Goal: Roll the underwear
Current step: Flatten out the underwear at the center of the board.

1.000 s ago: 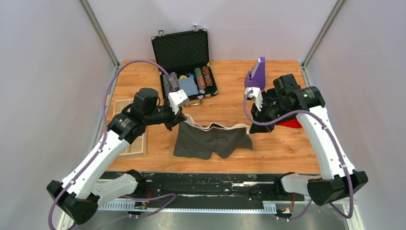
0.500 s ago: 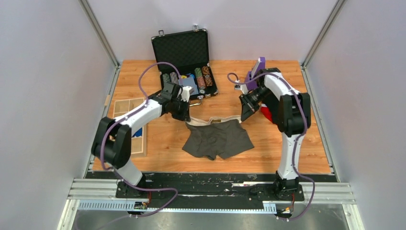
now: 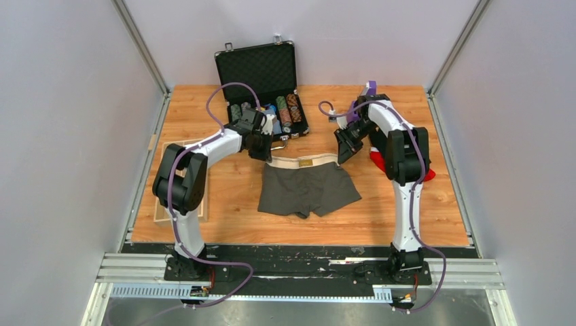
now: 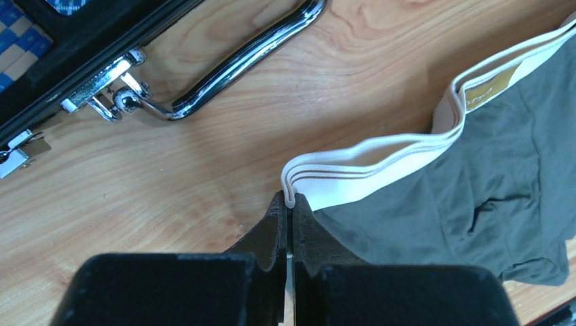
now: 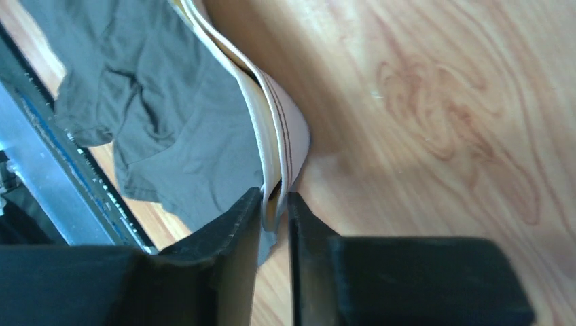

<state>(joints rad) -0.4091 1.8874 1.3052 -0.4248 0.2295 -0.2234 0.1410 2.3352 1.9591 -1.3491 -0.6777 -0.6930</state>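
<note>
Underwear (image 3: 307, 190) lies mid-desk, between both arms, leg openings toward the near edge, waistband (image 3: 303, 161) along the far side.

Change over the last second: both arms have swung toward the far side, taking the garment with them. The waistband sagged in a slack curve before; it now runs straight left to right. The cloth was rumpled and now rests mostly flat on the desk (image 3: 224, 197).

Left tool (image 4: 289, 200): jaws shut tight, pinching the waistband's left corner, just near of the poker-chip case (image 3: 261, 75).

Right tool (image 5: 275, 204): jaws nearly closed, the doubled band at the right corner loose between them. A red garment (image 3: 426, 175) sits beneath that arm.

Judgement: the spreading step looks about done. The flat, squared garment should be ready for release and a roll from one edge.
</note>
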